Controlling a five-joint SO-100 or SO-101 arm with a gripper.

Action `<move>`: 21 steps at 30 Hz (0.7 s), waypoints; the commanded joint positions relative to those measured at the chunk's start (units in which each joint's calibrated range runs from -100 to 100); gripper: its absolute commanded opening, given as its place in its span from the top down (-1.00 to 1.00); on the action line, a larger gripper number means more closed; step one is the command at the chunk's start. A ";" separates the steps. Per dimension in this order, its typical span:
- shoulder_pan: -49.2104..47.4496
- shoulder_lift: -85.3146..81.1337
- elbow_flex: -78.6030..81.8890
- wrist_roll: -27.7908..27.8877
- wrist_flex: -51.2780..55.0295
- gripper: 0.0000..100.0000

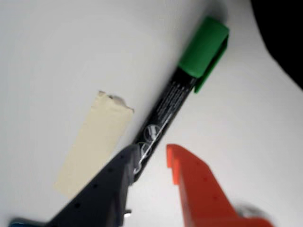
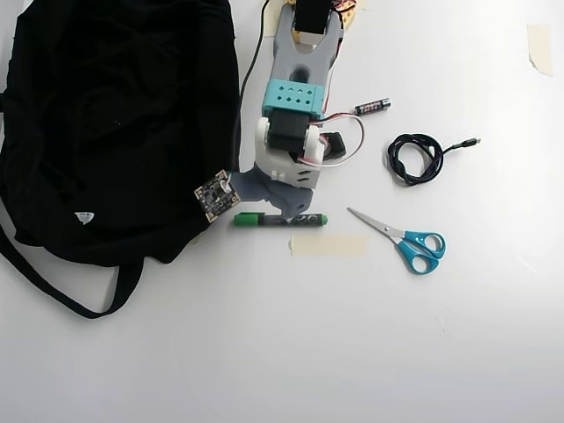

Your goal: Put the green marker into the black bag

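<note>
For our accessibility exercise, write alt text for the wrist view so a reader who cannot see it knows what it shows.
An open gripper, one finger dark grey and the other orange, straddles the barrel of the green marker, which lies diagonally on a white table with its green cap pointing up and right. A strip of beige tape lies left of it, and the black bag fills the top right corner.

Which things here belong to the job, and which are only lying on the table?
For the job: green marker, black bag, gripper open around the marker's barrel.

Lying about: scissors, coiled black cable, small battery, tape strip.
</note>
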 commanded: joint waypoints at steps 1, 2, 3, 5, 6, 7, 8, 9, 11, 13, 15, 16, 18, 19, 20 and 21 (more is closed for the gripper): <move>-1.15 -0.72 -2.49 -0.37 0.21 0.85; -1.15 -0.72 -2.49 -0.37 0.21 0.85; -1.30 -0.72 -2.49 -0.37 0.21 0.85; -1.68 -0.72 -2.49 -0.42 0.21 0.85; -1.75 -0.72 -2.49 -0.74 0.21 0.85; -1.90 -0.72 -2.49 -1.37 0.21 0.85; -1.98 -0.72 -2.49 -1.84 0.21 0.85; -2.05 -0.72 -2.49 -2.00 0.21 0.85; -2.20 -0.72 -2.49 -2.05 0.21 0.85; -2.20 -0.72 -2.49 -2.10 0.21 0.85; -2.20 -0.72 -2.49 -2.15 0.21 0.85; -2.20 -0.72 -2.49 -2.78 0.21 0.85; -2.20 -0.64 -2.49 -3.78 0.21 0.85; -2.28 -0.64 -2.49 -3.99 0.21 0.85; -2.28 -0.64 -2.49 -4.09 0.21 0.85; -2.28 -0.64 -2.49 -4.09 0.21 0.85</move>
